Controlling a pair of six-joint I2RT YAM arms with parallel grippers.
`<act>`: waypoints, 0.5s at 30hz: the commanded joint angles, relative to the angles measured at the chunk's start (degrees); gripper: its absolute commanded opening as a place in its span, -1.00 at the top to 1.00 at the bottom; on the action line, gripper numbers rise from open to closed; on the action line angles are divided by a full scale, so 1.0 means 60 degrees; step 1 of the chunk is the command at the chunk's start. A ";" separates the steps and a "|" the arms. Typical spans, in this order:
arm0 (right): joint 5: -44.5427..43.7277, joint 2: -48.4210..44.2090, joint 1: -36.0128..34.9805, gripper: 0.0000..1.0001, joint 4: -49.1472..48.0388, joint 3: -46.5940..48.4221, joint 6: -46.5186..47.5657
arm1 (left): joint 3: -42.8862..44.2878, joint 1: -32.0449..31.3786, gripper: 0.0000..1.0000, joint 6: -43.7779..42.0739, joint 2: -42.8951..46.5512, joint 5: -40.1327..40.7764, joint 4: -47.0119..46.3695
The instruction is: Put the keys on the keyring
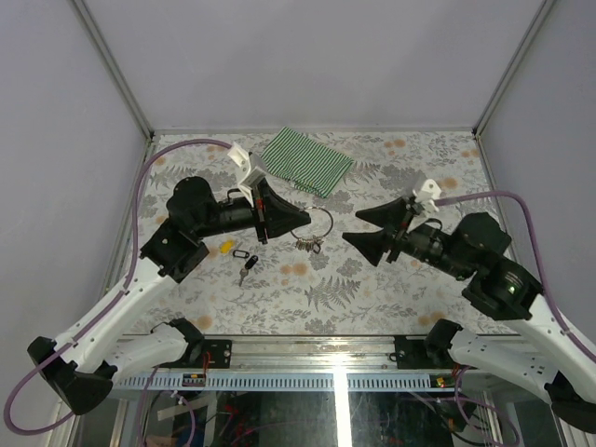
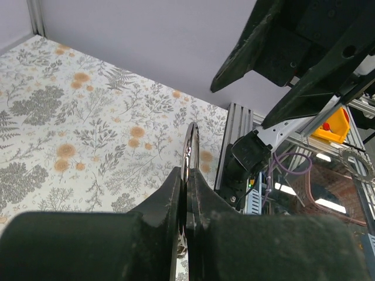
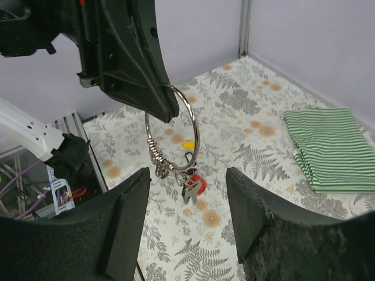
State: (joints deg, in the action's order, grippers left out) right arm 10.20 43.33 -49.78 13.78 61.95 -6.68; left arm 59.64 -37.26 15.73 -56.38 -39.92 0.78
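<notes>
My left gripper (image 1: 277,220) is shut on the keyring (image 1: 309,245) and holds it above the table; its large silver ring stands up from the closed jaws in the left wrist view (image 2: 190,143). In the right wrist view the keyring (image 3: 194,132) hangs from the left gripper's fingertips (image 3: 165,105), with small rings, a red tag (image 3: 200,184) and a small silver piece below. My right gripper (image 1: 372,226) is open and empty, just right of the ring; its fingers (image 3: 132,205) point at it. A small yellow piece, a black tag and a black-headed key (image 1: 245,263) lie on the table below the left arm.
A folded green-and-white striped cloth (image 1: 307,160) lies at the back centre, also at the right of the right wrist view (image 3: 331,146). Grey walls enclose the floral table (image 1: 410,289) on three sides. The metal rail (image 1: 326,352) and arm bases run along the near edge.
</notes>
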 commanded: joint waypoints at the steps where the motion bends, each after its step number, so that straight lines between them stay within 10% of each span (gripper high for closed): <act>1: -0.0050 -0.0790 -0.0057 -0.23 -0.1104 -0.0409 -0.0001 | 0.0723 -0.0067 1.00 -0.0010 0.0070 0.0021 0.0016; 15: -0.0150 -0.1560 -0.0064 -0.18 -0.1415 -0.1204 0.0169 | 0.2382 -0.0075 1.00 -0.0072 -0.0137 -0.0749 0.0949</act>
State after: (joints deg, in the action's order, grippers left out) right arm 9.56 34.72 -49.78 9.32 54.98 -6.50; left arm 69.89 -37.47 15.70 -57.01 -41.50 5.23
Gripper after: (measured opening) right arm 0.596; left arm 0.040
